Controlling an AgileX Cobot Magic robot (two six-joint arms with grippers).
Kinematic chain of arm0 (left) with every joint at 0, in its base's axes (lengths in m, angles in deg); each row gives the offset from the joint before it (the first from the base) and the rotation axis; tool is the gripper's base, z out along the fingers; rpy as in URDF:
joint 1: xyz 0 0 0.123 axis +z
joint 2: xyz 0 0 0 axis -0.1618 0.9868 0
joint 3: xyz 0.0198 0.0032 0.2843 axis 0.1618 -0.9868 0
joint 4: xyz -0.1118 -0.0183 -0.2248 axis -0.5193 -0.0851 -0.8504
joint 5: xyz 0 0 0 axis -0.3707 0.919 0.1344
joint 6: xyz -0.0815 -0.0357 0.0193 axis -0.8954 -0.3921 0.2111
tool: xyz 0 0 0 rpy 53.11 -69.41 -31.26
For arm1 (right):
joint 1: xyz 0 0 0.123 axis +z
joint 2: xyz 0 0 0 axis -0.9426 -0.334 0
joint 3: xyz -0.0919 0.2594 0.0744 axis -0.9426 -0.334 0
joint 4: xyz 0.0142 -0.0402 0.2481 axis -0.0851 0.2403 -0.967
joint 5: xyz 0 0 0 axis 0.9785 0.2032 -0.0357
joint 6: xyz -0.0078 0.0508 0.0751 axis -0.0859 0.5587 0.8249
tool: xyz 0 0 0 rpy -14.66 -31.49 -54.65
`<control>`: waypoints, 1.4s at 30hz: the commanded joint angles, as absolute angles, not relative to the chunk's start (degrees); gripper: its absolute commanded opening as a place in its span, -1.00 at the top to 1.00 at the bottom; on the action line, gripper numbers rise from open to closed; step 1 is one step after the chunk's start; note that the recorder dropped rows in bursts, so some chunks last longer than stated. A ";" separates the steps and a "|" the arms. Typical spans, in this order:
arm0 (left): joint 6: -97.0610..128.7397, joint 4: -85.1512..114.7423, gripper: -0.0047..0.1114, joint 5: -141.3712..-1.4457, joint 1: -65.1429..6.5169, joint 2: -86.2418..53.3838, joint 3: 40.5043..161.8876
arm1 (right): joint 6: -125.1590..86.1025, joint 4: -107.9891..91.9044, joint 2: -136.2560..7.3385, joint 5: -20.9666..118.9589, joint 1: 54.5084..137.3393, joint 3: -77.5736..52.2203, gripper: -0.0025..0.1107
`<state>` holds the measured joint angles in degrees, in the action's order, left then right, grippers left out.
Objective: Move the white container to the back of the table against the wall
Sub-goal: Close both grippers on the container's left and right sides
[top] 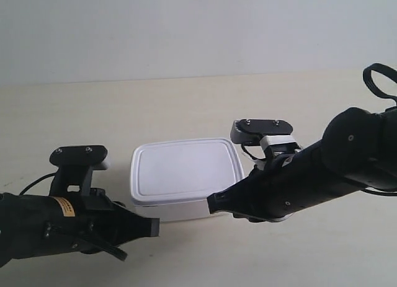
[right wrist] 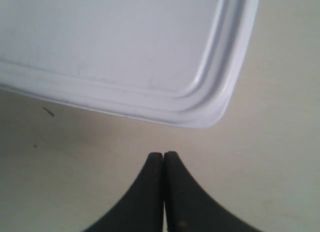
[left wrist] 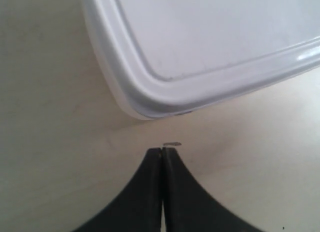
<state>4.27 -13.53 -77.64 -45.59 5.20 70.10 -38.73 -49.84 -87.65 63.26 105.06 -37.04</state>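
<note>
Left pincer (left wrist: 161, 151) black, jaws pressed flat together, nothing held; right pincer (right wrist: 163, 154) same, fully closed and empty. Each tip sits low over the table and points at one rounded near corner of the white rectangular plastic container (left wrist: 117, 89), close to it but with a sliver of bare table visible between, so no contact as far as I can tell. The flat rimmed lid (right wrist: 100, 36) is on and looks seated. In the exterior view the container lies on the pale beige wood-grain table (top: 186, 101) toward the near side, between the two arms, well apart from the plain grey-white wall (top: 186, 33), with open table behind it. Task looks barely started, likely a two-tip push toward the wall. Risks, as judgement: tips meet rounded corners, not flat sides, so they may slip off outward; if one tip lands first or pushes harder, the light box will twist and reach the wall skewed; a tip set too high could ride onto the lid rim and tip or pop it; too low and it drags on the table
</note>
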 commanded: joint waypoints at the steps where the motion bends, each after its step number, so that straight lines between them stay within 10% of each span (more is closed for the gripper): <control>1: 3.91 -12.62 0.92 -78.60 -45.96 5.31 69.90 | -41.23 -51.66 -89.97 63.33 105.17 -37.11 0.96; 42: 2.42 -9.38 0.92 -80.43 -48.25 10.81 74.18 | -41.25 -54.65 -95.57 58.22 110.80 -32.47 0.96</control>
